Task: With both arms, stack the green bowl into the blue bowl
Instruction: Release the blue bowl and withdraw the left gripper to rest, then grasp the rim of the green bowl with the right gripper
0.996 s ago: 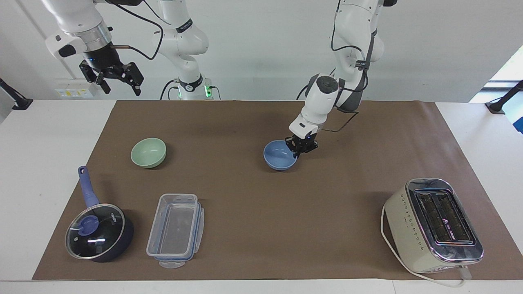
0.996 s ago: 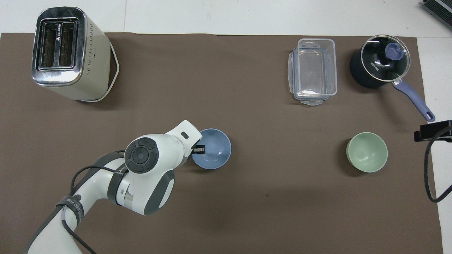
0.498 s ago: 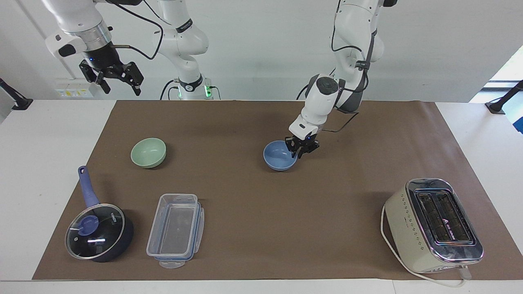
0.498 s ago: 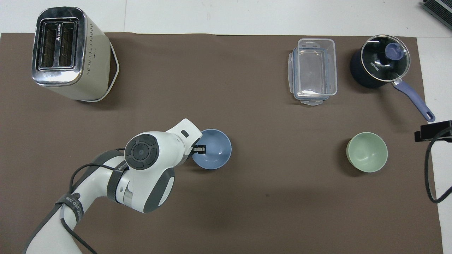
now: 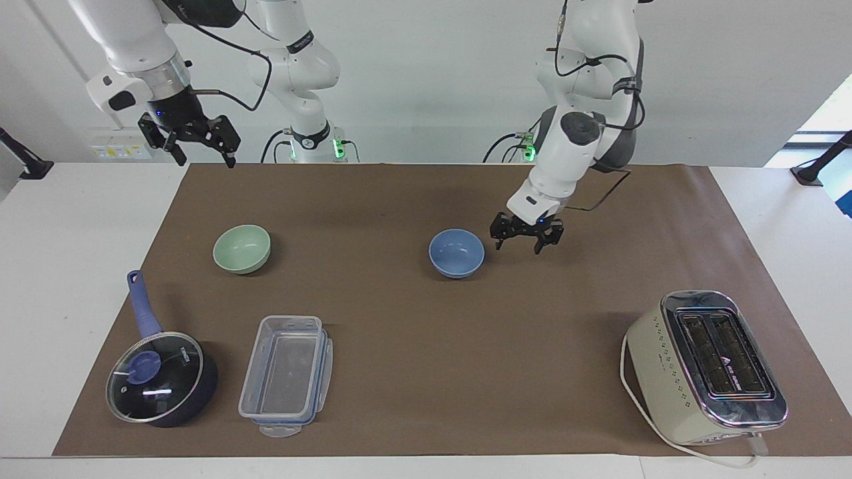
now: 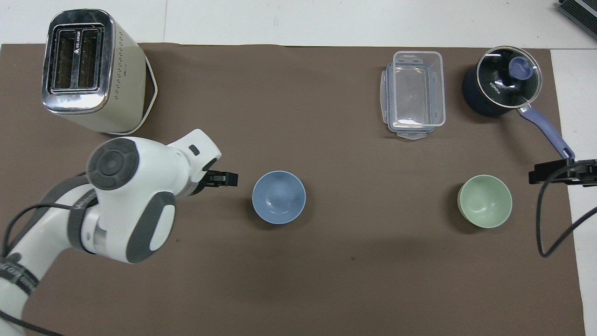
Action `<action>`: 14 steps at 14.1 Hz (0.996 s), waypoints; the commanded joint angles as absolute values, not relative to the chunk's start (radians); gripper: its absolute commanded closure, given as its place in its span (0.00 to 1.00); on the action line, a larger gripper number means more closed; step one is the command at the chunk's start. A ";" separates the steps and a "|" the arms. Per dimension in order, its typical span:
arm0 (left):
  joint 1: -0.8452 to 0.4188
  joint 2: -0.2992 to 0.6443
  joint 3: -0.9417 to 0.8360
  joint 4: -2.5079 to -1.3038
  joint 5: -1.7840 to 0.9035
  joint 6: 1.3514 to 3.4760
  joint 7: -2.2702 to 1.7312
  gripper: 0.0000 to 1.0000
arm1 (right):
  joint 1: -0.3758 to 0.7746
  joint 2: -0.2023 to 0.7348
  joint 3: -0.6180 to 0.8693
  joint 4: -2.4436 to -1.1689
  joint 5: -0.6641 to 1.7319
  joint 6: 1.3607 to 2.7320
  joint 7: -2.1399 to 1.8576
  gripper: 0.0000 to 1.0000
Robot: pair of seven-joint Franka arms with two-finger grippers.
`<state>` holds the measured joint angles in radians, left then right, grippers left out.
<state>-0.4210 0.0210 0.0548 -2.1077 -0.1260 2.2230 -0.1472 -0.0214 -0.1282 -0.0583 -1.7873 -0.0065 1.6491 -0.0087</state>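
The blue bowl [image 5: 456, 253] [image 6: 279, 197] stands upright and alone on the brown mat [image 5: 399, 319] near the table's middle. My left gripper [image 5: 518, 247] [image 6: 228, 178] hovers low beside it, toward the left arm's end, open and holding nothing, with a small gap to the bowl's rim. The green bowl [image 5: 242, 248] [image 6: 484, 201] sits upright toward the right arm's end of the mat. My right gripper [image 5: 205, 159] [image 6: 555, 171] hangs raised over the mat's edge at that end, open and holding nothing, apart from the green bowl.
A cream toaster [image 5: 709, 366] [image 6: 86, 70] stands far from the robots at the left arm's end. A clear plastic container [image 5: 286, 376] [image 6: 414, 93] and a dark-blue lidded saucepan [image 5: 160, 379] [image 6: 503, 86] lie farther from the robots than the green bowl.
My left gripper opened off the blue bowl's rim, then lifted and drew away toward the left arm's end. The right gripper drifted slightly inward toward the mat. Neither bowl moved.
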 commanded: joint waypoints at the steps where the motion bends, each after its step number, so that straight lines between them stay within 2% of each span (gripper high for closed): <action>1: -0.297 -0.064 0.046 -2.108 -0.068 2.129 0.015 0.00 | -0.050 -0.112 -0.055 -1.903 -0.017 1.764 -0.057 0.00; 5: -0.189 -0.049 0.046 -1.878 -0.014 1.849 0.121 0.00 | -0.136 -0.017 -0.055 -2.055 -0.006 2.012 -0.210 0.00; 9: -0.150 -0.026 0.049 -1.644 -0.006 1.659 0.149 0.00 | -0.184 0.024 -0.054 -2.199 -0.006 2.208 -0.276 0.00; 12: -0.120 0.009 0.048 -1.504 -0.006 1.542 0.185 0.00 | -0.212 0.055 -0.054 -2.240 -0.005 2.276 -0.322 0.00; 14: -0.118 0.021 0.048 -1.476 0.006 1.526 0.193 0.00 | -0.219 0.066 -0.054 -2.246 -0.005 2.276 -0.336 0.00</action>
